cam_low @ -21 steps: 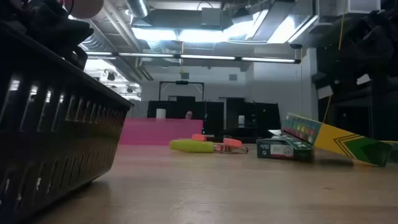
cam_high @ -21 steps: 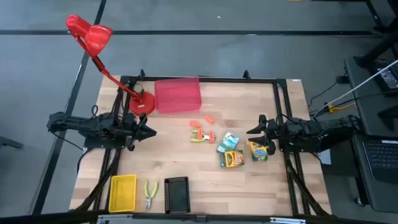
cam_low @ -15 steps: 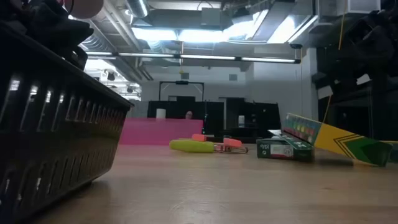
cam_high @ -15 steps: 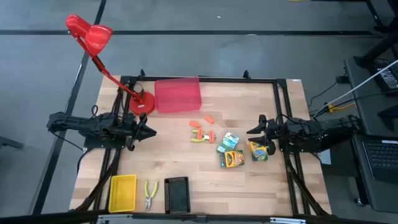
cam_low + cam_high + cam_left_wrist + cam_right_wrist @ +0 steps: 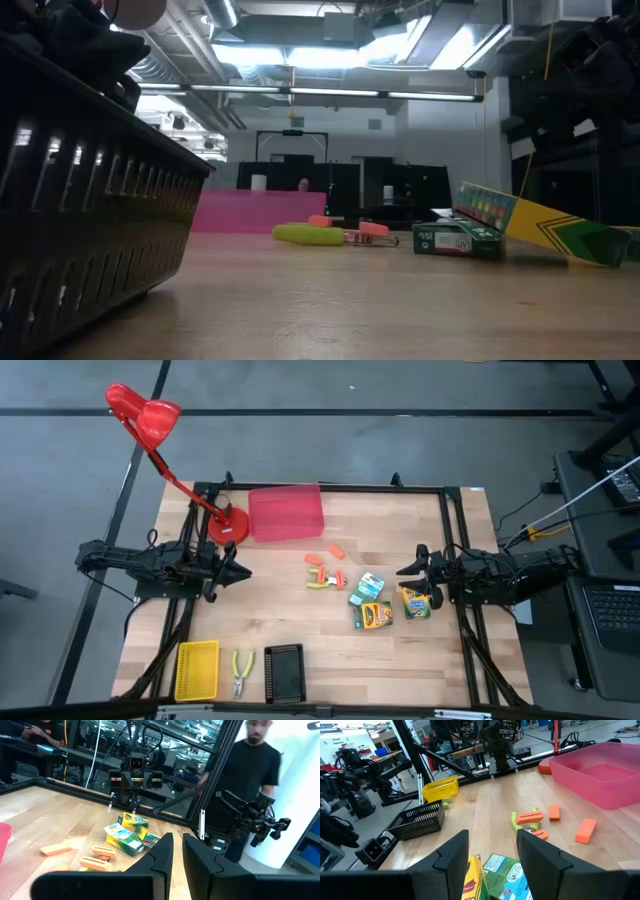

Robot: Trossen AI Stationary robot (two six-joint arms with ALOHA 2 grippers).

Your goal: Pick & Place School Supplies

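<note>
Three green-and-yellow boxes (image 5: 372, 586), (image 5: 375, 615), (image 5: 416, 602) lie right of the table's middle. In the low view one box (image 5: 545, 228) rests tilted. Several orange pieces (image 5: 325, 572) and a yellow-green-handled tool (image 5: 318, 584) lie just left of them. A second yellow-green-handled tool (image 5: 241, 672) lies near the front edge. My right gripper (image 5: 403, 571) (image 5: 492, 847) hovers open beside the rightmost box, with nothing between its fingers. My left gripper (image 5: 243, 572) (image 5: 178, 852) waits shut at the table's left, pointing toward the supplies.
A red tray (image 5: 286, 512) sits at the far edge, with a red desk lamp's base (image 5: 228, 525) to its left. A yellow tray (image 5: 197, 668) and a black tray (image 5: 284, 672) stand at the near edge. A person (image 5: 252, 765) stands beyond the table.
</note>
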